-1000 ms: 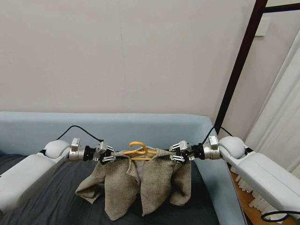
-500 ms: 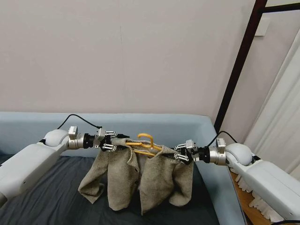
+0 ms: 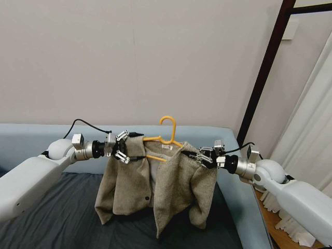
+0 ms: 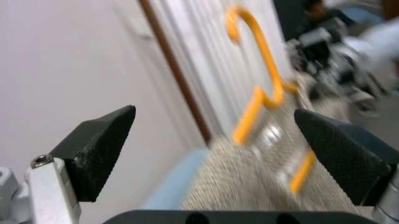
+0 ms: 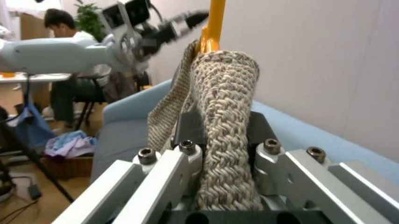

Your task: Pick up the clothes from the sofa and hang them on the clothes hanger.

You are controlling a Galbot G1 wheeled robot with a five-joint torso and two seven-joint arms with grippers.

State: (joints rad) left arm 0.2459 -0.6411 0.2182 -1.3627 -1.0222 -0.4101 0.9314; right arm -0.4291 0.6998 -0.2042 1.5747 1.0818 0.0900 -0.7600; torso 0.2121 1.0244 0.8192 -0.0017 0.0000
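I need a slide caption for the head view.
The right claw clamps the beige knitted cardigan on its orange hanger above the blue sofa; the left claw is open beside the other shoulder.

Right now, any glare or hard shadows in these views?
Head view: soft even light, no glare on the cardigan or wall. Right wrist view: the right gripper, shut on the cardigan, is evenly lit; the room behind is plainly visible. Left wrist view: the open left gripper is dark against the pale wall.
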